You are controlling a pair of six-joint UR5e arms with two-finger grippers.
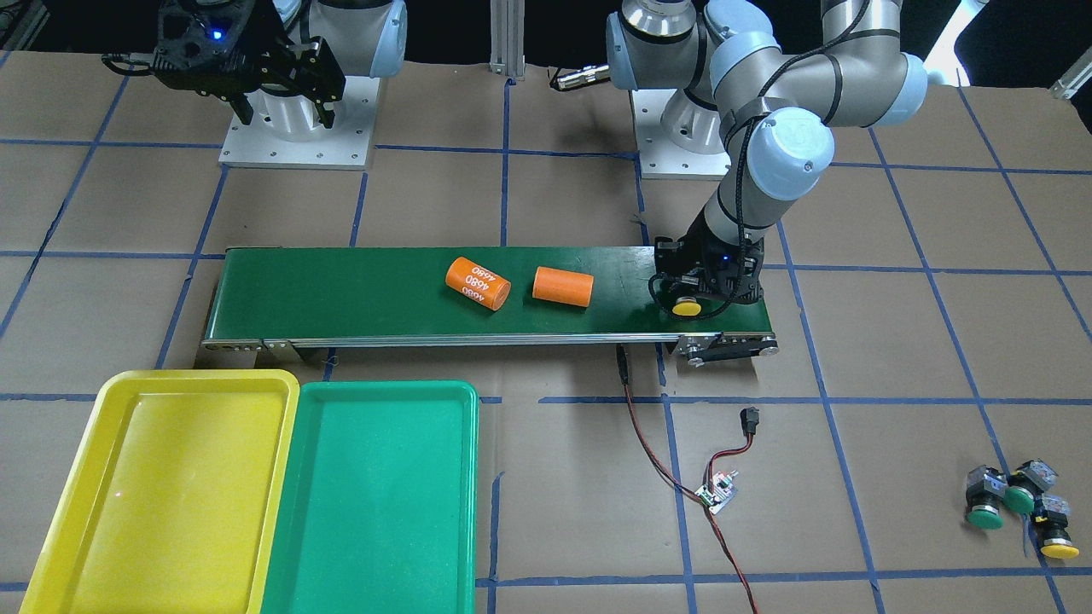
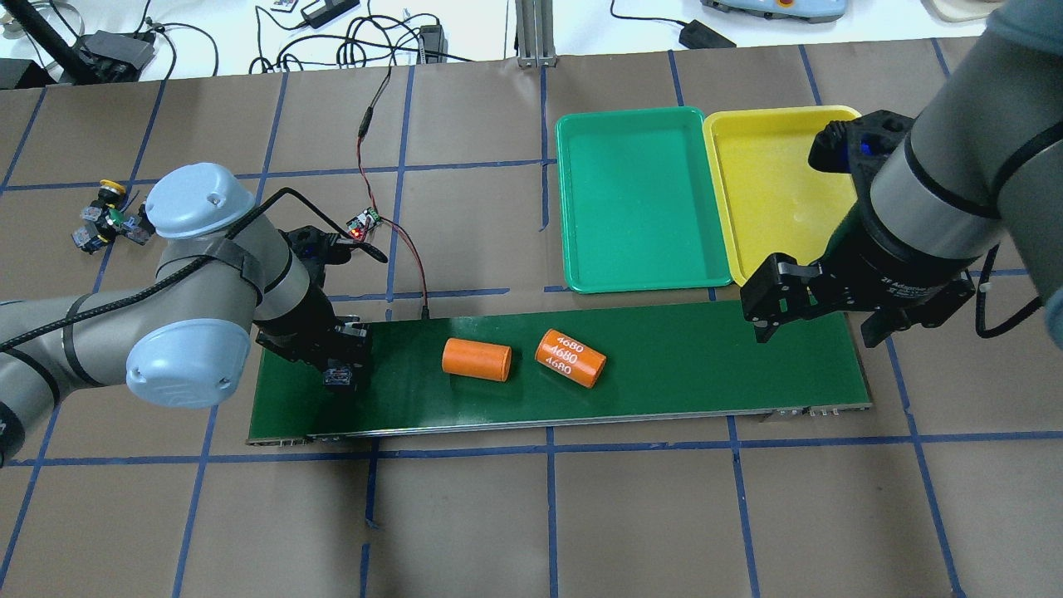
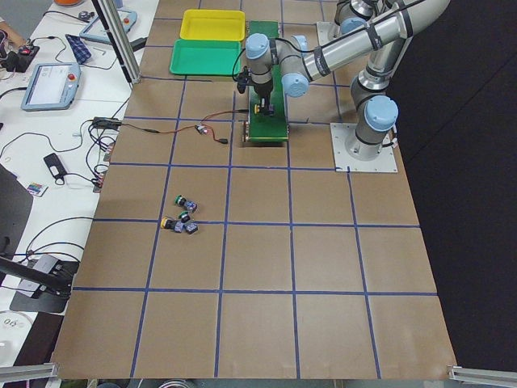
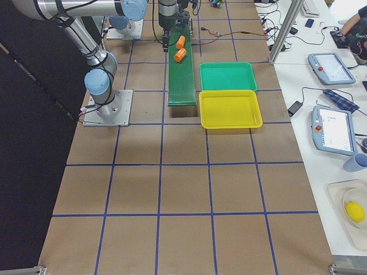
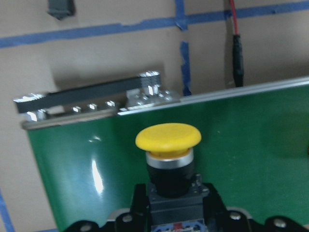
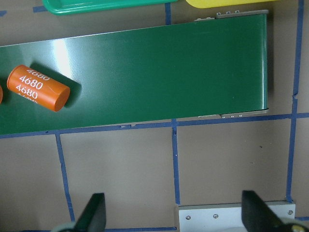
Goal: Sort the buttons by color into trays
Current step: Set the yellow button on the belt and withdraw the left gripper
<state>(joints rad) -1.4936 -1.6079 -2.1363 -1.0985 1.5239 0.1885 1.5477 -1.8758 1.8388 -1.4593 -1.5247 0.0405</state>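
Over the belt [image 1: 341, 290], left jaws clamp a yellow button [image 5: 168, 137]; right jaws gape empty.

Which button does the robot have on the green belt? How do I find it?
Find the long dark-green conveyor belt mid-table. At one end, the left gripper grips a yellow-capped button. It's the only button there; its neighbours are fat orange cylinders.

From overhead, the right arm [image 2: 938, 199] hides part of the yellow tray [image 2: 764, 191]. The yellow button [image 5: 168, 140] has its body cut by the left wrist view's bottom edge.
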